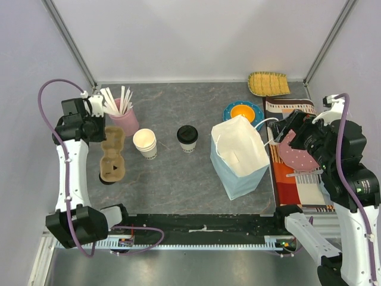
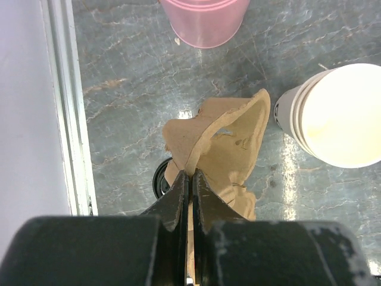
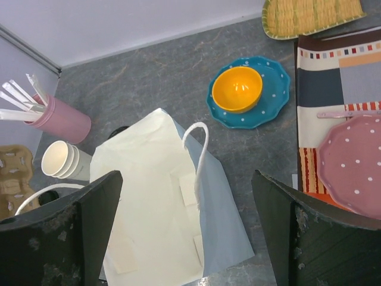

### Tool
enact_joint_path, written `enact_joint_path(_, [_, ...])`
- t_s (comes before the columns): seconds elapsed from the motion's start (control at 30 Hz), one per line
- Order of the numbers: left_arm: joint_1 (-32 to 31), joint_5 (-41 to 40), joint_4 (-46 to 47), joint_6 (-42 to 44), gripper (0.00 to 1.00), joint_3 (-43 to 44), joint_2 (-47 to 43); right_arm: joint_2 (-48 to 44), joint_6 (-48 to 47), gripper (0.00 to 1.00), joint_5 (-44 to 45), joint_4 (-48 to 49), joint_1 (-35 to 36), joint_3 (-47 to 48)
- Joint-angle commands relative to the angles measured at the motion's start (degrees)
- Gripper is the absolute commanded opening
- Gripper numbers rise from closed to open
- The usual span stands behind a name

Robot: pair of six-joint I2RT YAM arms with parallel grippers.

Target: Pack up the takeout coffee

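L gripper (image 2: pixel 190 176) is clamped on the rim of a cardboard carrier (image 2: pixel 229 149), jaws pressed together w/ only the thin edge between them. Carrier sticks out fwd of it over the table (image 1: pixel 178 185); can't tell if it's lifted clear. A dark round thing (image 2: pixel 158 180) sits partly hidden under the carrier, just left of the jaws. Pink cup (image 2: pixel 203 21) is straight ahead of the L gripper, stacked cups (image 2: pixel 339 113) ahead & to its right.

Coffee (image 1: pixel 187 138) stands upright w/ lid on, further out on the L gripper's right side. It's past the stacked cups, between them & the bag (image 1: pixel 239 156), touching neither.

R gripper (image 3: pixel 186 179) is spread wide, holding nothing, pointed at the open bag. One bag handle shows between its fingers (image 3: pixel 83 226) in the wrist view. Blue plate (image 3: pixel 277 89) w/ orange bowl (image 3: pixel 238 88) lies ahead of the R gripper, dotted pink plate (image 3: pixel 354 164) to its right.
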Motion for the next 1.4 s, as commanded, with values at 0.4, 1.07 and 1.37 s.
enact_joint_path(0.4, [0.2, 10.9, -11.7, -6.7, 0.02, 28.4, -3.0, 0.9, 0.1, 0.98, -13.2, 19.0, 0.2, 5.6])
enact_joint_path(1.07, [0.2, 34.5, 0.0, -41.7, 0.02, 41.2, 2.8, 35.8, -4.8, 0.84, -5.2, 25.0, 34.3, 29.9])
enact_joint_path(1.37, [0.2, 37.2, 0.8, -43.0, 0.02, 42.0, 2.9, 49.4, -10.5, 0.84, -5.2, 16.5, 42.0, 41.7])
